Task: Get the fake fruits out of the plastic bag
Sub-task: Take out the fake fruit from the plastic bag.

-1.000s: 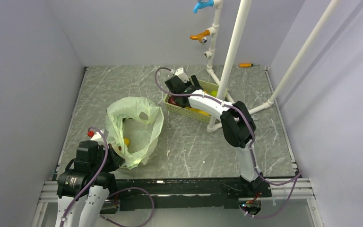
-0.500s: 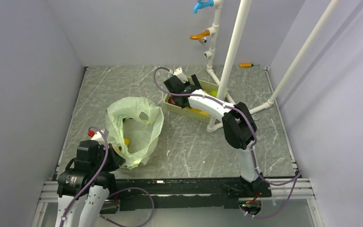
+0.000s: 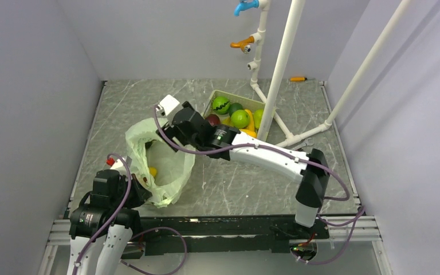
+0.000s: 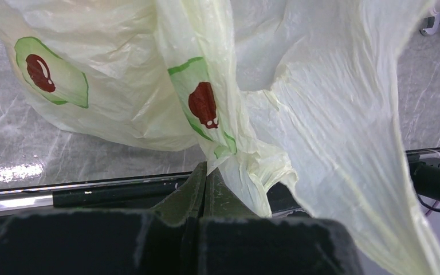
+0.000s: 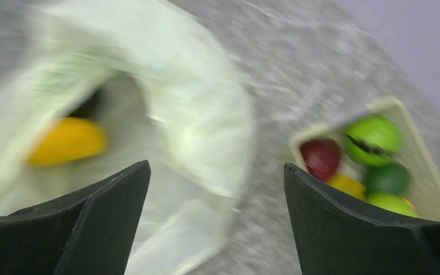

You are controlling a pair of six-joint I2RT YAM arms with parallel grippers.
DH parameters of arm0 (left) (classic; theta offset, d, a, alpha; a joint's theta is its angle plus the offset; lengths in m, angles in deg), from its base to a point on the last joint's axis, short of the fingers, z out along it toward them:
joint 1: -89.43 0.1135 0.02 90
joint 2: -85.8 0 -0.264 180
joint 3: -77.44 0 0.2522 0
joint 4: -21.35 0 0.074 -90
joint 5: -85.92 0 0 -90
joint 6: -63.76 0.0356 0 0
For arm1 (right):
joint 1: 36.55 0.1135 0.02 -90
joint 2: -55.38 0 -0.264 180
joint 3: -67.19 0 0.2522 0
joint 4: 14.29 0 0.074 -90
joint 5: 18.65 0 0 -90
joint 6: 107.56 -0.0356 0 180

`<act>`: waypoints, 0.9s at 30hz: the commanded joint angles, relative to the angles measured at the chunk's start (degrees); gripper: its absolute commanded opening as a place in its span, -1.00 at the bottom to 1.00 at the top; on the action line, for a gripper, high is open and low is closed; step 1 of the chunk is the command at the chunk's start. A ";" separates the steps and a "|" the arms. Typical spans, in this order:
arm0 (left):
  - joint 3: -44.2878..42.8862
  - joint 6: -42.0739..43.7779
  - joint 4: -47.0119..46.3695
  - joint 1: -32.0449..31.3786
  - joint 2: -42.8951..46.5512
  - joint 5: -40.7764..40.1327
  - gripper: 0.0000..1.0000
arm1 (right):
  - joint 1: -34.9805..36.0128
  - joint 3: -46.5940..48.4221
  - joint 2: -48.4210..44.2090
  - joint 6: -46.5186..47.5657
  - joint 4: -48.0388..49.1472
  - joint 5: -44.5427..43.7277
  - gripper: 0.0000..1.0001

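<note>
The left fingers (image 4: pixel 190 192) are clamped on the plastic bag (image 3: pixel 175 172) edge; the right fingers (image 5: pixel 91 217) stand apart, empty, above its mouth and a yellow fruit (image 5: pixel 66 140).

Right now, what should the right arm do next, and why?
Probably lower the right fingers into the bag toward the yellow fruit. They hover open and empty by the bag's rim, the fruit lies visible inside, and the left fingers pinch the bag's edge.

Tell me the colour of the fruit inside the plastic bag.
Yellow; the fruit in the plastic bag shows best in the right wrist view.
</note>
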 commanded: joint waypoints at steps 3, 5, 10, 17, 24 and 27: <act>-2.14 -1.14 -0.55 0.23 1.35 -1.43 -1.00 | -0.02 -2.49 -2.09 -2.10 9.78 34.48 0.51; -3.37 -1.46 0.00 0.25 2.47 -2.67 -1.00 | 0.34 -3.04 -1.14 -3.95 11.29 39.05 0.32; -4.97 -2.15 -0.14 0.23 4.19 -4.34 -1.00 | 0.63 -7.27 2.16 -7.14 19.59 47.20 0.01; -6.45 -2.76 -0.14 0.23 5.39 -5.10 -1.00 | 0.65 -3.91 12.03 -9.29 19.21 47.31 -0.09; -4.81 -2.16 -0.23 0.25 4.55 -3.36 -1.00 | 0.63 0.39 20.35 -9.21 21.21 49.28 0.20; -3.45 -2.19 -0.95 0.23 4.34 -1.97 -1.00 | 0.65 1.07 22.32 -9.11 23.36 52.79 0.46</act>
